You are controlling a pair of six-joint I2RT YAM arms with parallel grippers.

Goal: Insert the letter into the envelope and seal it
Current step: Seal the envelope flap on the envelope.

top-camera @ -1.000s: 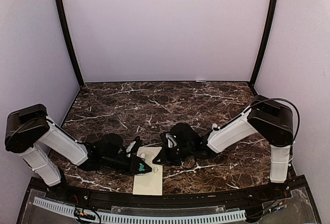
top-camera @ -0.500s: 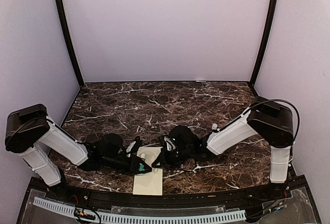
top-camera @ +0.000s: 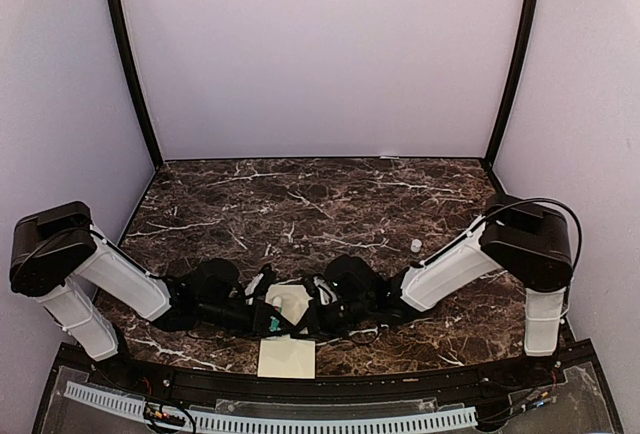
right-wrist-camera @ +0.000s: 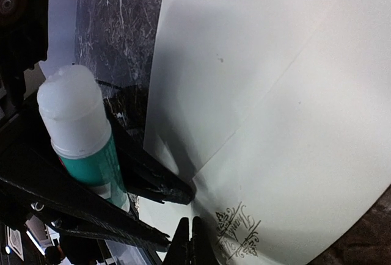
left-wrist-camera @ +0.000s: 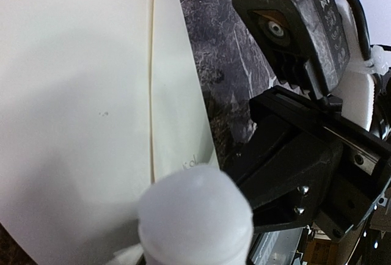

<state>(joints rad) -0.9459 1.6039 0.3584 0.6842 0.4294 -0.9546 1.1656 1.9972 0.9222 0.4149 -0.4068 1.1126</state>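
The cream envelope (top-camera: 287, 359) lies at the table's near edge between the two arms. Its pointed flap (right-wrist-camera: 201, 94) is folded down, with a small emblem (right-wrist-camera: 238, 233) beside it. My left gripper (top-camera: 277, 321) is shut on a glue stick (right-wrist-camera: 78, 127) with a teal body and a bare white tip (left-wrist-camera: 195, 216), held low over the envelope's flap side. My right gripper (right-wrist-camera: 192, 242) is shut, its tips resting on the envelope (right-wrist-camera: 293, 124) just below the flap's point, close to the left fingers (right-wrist-camera: 143, 170). The letter shows in no view.
A small white cap (top-camera: 416, 245) stands on the dark marble table (top-camera: 330, 204) by the right forearm. The right gripper's black body (left-wrist-camera: 305, 161) crowds close to the glue stick. Purple walls close in the back and both sides.
The right arm has moved toward the table's near edge, bringing its shut gripper over the envelope next to the left gripper. The left gripper and glue stick have barely moved.
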